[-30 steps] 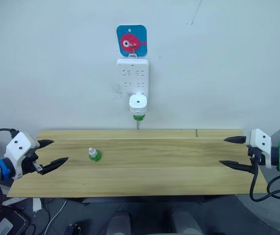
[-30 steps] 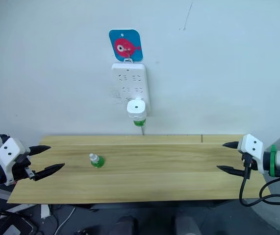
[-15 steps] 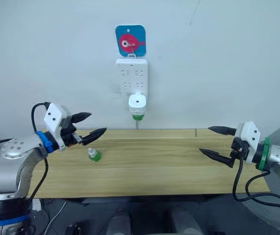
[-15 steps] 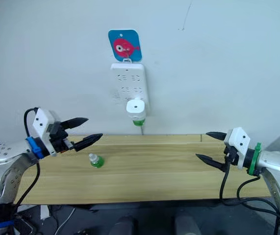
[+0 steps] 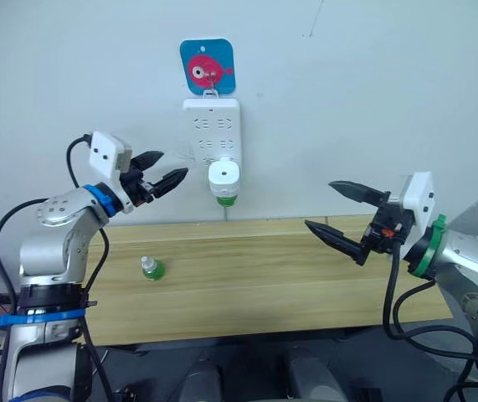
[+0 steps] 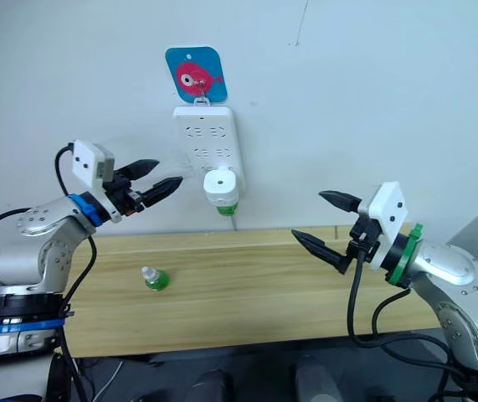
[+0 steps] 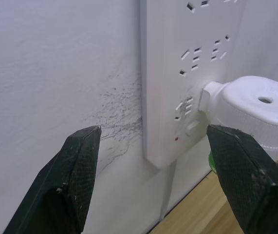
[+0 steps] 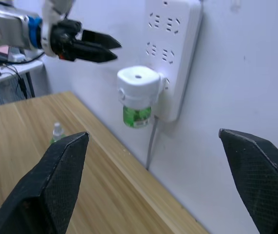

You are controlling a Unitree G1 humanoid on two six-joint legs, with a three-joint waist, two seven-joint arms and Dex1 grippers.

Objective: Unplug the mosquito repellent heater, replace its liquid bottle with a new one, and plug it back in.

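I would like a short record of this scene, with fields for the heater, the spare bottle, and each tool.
heater: the mosquito repellent heater is plugged into the wall power strip, with a green bottle under it
spare bottle: small green bottle stands on the wooden table
left tool: open, raised beside the power strip, touching nothing
right tool: open, above the table, holding nothing

Both arms raised, left pincer (image 5: 165,168) and right pincer (image 5: 342,211) spread apart.
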